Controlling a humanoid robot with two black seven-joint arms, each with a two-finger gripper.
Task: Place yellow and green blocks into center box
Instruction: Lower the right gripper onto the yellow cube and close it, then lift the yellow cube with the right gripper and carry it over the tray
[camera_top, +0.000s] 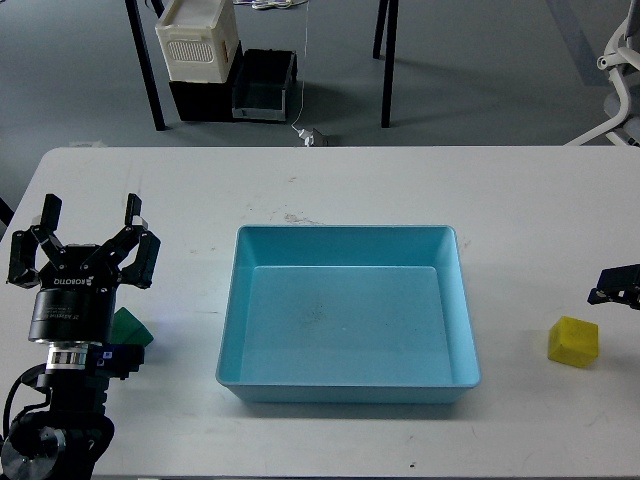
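A single piece of lettering can be read: the brand "ROBOTIQ", printed in white on the black body of the left gripper (88, 240), just below its spread fingers, and seen upside down from the head view; no other text, number, label or sign can be made out on anything else in view.

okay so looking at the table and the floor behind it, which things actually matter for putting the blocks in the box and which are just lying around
Part of the job:
- yellow block, on the table right of the tray
- green block, partly hidden behind the left gripper
- light-blue tray, nothing in it
- right gripper, mostly out of frame

Just lying about:
- white crate
- black crate
- office chair
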